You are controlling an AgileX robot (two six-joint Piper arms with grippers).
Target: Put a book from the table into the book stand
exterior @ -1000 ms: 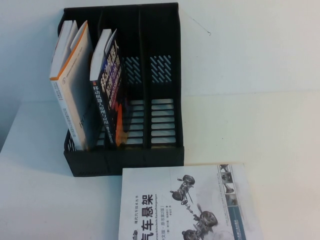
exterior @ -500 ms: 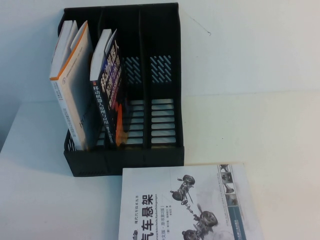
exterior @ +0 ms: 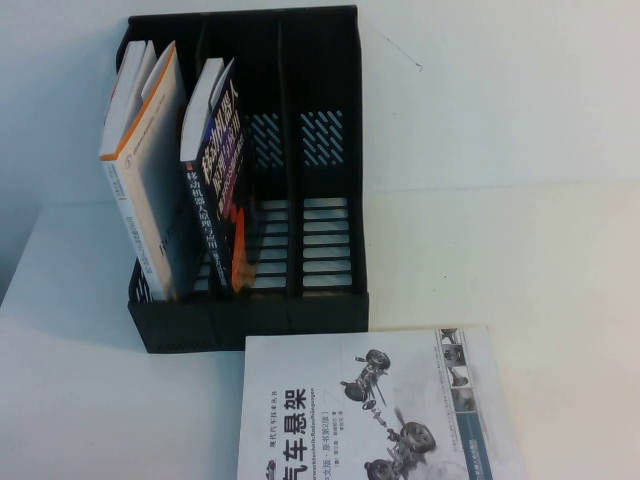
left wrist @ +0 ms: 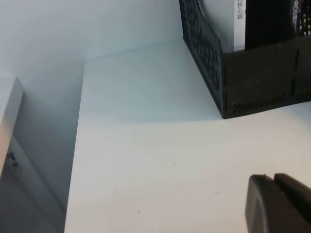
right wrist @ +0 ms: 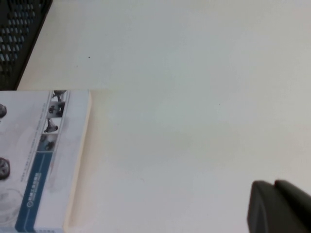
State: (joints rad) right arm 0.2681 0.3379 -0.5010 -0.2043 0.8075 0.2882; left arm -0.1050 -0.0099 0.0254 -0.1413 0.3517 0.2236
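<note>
From above, the black book is standing in the book stand on the worktop. Beside the stand, the left end effector is hovering clenched. Near the car book, the right end effector is hovering clenched too.

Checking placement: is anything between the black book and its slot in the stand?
Nothing visible: the black book already stands in the book stand, middle compartment, beside the white orange-edged book. Left gripper and right gripper hang over the table.
</note>
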